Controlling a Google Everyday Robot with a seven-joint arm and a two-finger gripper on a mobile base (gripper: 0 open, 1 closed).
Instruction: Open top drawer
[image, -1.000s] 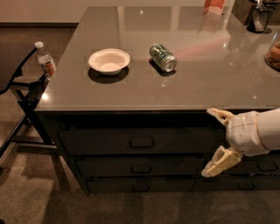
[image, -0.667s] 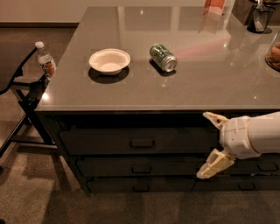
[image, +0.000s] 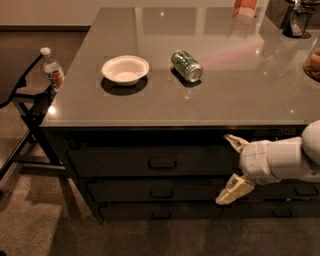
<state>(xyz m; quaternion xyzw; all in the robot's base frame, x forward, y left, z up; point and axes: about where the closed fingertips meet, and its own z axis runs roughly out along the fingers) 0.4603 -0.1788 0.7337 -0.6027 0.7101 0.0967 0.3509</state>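
Observation:
The top drawer (image: 125, 161) is the widest dark front under the grey counter (image: 240, 90), closed, with a small loop handle (image: 162, 163) at its centre. My gripper (image: 231, 169) is in front of the drawer stack, to the right of the handle and about level with it. Its two cream fingers (image: 235, 189) are spread wide apart and hold nothing. The white arm comes in from the right edge.
Two narrower drawer fronts (image: 161, 192) lie below the top one. On the counter are a white bowl (image: 125, 69) and a green can (image: 186, 65) on its side. A black chair (image: 25, 105) with a water bottle (image: 51, 70) stands at the left.
My gripper has moved left along the drawer fronts towards the handle, staying open. The drawer has not moved.

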